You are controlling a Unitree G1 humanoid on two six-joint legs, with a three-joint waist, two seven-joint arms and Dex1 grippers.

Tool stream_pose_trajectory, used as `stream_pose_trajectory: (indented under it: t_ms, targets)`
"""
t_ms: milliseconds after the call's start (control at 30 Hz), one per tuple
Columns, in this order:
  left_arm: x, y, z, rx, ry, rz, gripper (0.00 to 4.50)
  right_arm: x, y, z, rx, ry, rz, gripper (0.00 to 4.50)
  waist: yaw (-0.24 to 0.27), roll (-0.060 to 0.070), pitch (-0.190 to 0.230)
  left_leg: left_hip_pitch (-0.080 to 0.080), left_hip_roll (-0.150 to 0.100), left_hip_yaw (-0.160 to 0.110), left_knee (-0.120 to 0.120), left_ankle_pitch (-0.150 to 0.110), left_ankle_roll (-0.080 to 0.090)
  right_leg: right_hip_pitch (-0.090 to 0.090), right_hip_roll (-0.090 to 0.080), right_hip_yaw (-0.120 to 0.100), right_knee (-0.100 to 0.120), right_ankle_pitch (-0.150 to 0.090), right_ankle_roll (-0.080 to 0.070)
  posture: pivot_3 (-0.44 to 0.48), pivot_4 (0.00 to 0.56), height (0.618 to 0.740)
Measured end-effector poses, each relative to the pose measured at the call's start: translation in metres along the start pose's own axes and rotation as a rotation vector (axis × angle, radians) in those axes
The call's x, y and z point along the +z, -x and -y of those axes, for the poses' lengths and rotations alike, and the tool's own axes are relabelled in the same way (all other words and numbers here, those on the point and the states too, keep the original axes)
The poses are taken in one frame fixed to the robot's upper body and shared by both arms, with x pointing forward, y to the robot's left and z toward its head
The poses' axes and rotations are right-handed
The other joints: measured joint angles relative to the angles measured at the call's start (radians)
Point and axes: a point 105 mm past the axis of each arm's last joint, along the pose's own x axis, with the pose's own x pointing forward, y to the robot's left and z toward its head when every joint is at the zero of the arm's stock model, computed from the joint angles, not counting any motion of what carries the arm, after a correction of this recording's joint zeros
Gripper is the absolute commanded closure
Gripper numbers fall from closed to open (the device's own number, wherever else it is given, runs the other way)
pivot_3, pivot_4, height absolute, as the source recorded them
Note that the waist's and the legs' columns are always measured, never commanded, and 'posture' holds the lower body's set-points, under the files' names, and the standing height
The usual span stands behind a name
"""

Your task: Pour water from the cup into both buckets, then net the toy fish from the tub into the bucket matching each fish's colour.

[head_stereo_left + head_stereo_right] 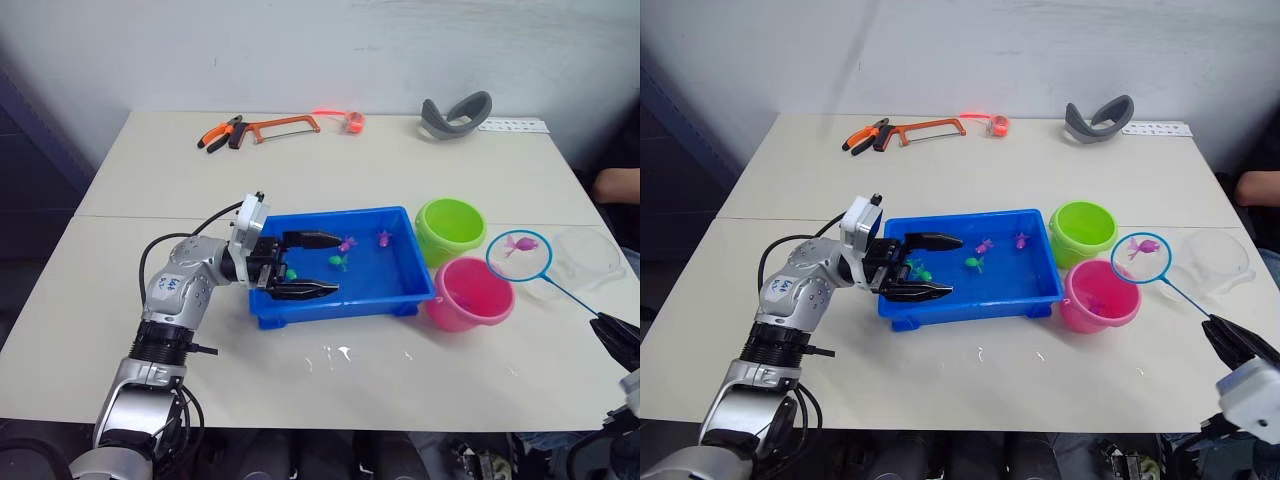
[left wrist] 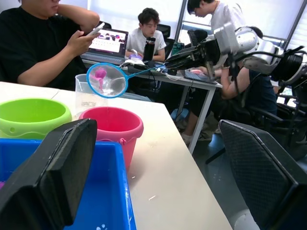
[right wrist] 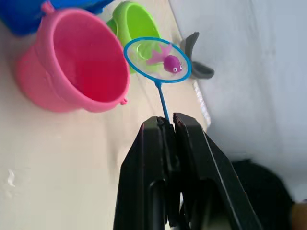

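Observation:
The blue tub (image 1: 340,303) sits mid-table and holds green fish (image 1: 339,262) and pink fish (image 1: 347,244). My left gripper (image 1: 337,265) is open, its fingers spread over the tub's left half with nothing between them. To the right of the tub stand the green bucket (image 1: 450,230) and, nearer to me, the pink bucket (image 1: 470,293). My right gripper (image 3: 169,120) is shut on the thin handle of the net (image 1: 519,255). The hoop hovers just right of the pink bucket with a pink fish (image 1: 521,243) in its mesh. The clear cup (image 1: 588,258) stands right of the net.
An orange hacksaw (image 1: 285,127), pliers (image 1: 220,135), an orange tape roll (image 1: 352,122) and a grey curved object (image 1: 455,115) lie along the table's far edge. Water drops (image 1: 335,352) spot the table in front of the tub. Several people (image 2: 43,43) sit beyond the table's right side.

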Motion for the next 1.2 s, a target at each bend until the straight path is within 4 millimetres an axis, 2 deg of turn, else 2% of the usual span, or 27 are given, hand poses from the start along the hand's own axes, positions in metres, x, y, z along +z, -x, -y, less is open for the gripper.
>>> stream_pose_trajectory:
  t_ms: [267,400,533,700,1067,1200]
  targets:
    - [-0.001,-0.006,-0.002,0.013,0.007,0.013,0.08,-0.004,-0.007,-0.013,0.038,0.521,0.067,4.50,0.001,0.000,0.000,0.001,0.000,0.000,0.000,0.000,-0.001,0.000,0.000,0.001,0.000,0.000,0.000,0.000,0.150,0.740]
    - [0.000,-0.009,-0.004,0.029,0.013,0.017,0.08,-0.006,-0.007,-0.019,0.033,0.727,0.111,4.50,0.001,0.000,0.000,0.001,0.000,0.000,0.000,0.001,-0.002,0.000,0.001,0.001,0.000,-0.001,-0.001,0.000,0.150,0.740]
    - [0.001,-0.013,-0.006,0.038,0.021,0.023,0.08,-0.016,-0.007,-0.022,0.044,0.817,0.113,4.50,-0.001,0.000,0.000,0.001,0.000,0.001,0.000,0.001,-0.002,0.000,0.001,0.002,0.000,-0.001,-0.001,0.000,0.150,0.740]
    - [0.005,-0.017,-0.007,0.033,0.012,0.029,0.08,-0.022,-0.010,-0.008,0.034,0.943,0.127,4.50,0.000,0.000,0.000,0.002,0.001,0.000,0.000,0.001,-0.003,0.000,0.001,0.002,0.001,-0.002,-0.002,0.000,0.150,0.740]
    - [0.006,-0.020,-0.013,0.037,0.003,0.030,0.08,-0.011,-0.010,0.002,0.023,1.014,0.171,4.50,-0.001,0.000,0.000,0.002,0.001,0.000,-0.001,0.002,-0.003,0.000,0.002,0.001,0.000,-0.002,-0.002,0.000,0.150,0.740]
    - [0.005,-0.018,-0.015,0.045,0.005,0.029,0.08,-0.009,-0.009,0.014,-0.017,1.020,0.137,4.50,-0.001,0.000,0.000,0.001,0.001,0.000,-0.001,0.002,-0.003,0.001,0.002,0.001,0.000,-0.002,-0.002,0.000,0.150,0.740]
